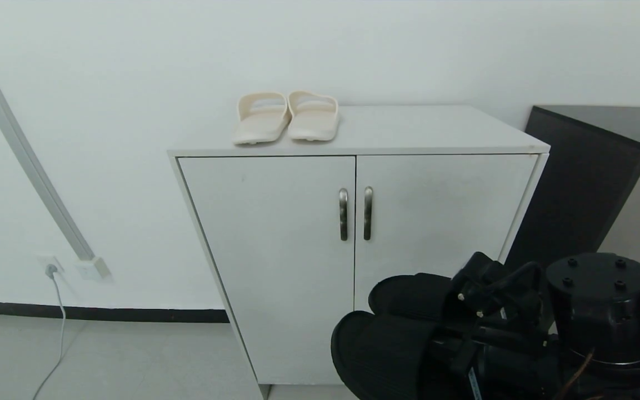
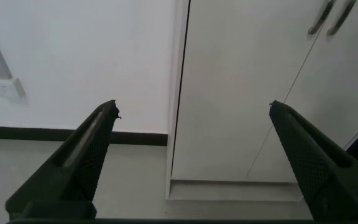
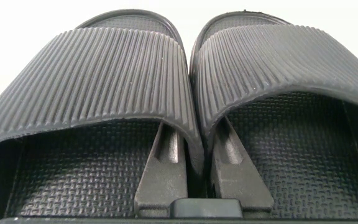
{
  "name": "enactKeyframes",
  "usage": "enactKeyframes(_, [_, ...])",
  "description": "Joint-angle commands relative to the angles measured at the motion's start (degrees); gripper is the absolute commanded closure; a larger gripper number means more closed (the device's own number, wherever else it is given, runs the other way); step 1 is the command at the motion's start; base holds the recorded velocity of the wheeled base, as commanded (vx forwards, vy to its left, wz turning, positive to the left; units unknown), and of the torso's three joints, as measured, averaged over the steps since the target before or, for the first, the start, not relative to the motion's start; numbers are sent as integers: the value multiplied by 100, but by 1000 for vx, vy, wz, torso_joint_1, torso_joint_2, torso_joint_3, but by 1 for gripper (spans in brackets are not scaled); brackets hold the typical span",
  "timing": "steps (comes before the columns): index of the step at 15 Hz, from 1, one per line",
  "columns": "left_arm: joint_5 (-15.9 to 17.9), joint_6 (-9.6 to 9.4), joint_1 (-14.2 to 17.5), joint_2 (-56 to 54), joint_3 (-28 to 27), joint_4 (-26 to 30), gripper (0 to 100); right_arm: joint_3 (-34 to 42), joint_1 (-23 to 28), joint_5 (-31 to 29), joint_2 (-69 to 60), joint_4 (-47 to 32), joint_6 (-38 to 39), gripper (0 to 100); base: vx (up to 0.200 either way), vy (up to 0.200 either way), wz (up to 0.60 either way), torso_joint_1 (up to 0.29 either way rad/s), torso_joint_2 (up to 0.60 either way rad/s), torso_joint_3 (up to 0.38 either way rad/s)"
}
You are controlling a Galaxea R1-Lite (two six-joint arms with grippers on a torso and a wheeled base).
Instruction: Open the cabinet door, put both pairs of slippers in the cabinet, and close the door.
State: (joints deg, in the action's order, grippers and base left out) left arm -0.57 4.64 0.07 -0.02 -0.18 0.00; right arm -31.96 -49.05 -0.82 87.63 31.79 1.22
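Right wrist view: right fingers [image 3: 163,180] pinch both black slippers [image 3: 104,74] by their inner walls — a thin hold, likely to slip. Left fingers [image 2: 86,155] gape empty near the shut cabinet doors [image 1: 275,250].

The right gripper [image 3: 196,152] pinched the black slippers [image 3: 98,74] together, its fingers [image 3: 160,180] tucked under the two ribbed straps [image 3: 278,56].
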Motion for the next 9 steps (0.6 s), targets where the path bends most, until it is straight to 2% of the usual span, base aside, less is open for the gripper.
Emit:
enactKeyframes(1, [-13,10,1,2,1,9,0,6,1,3,53,2,1,100,0,0,0,-105,452,339])
enactKeyframes(7, [-13,1,10,2,1,9,0,41,10,3,35,2,1,100,0,0,0,-54,427,366])
enactKeyframes(9, [5,-16,1,2,1,9,0,50,28,20,53,2,28,100,0,0,0,1,50,25])
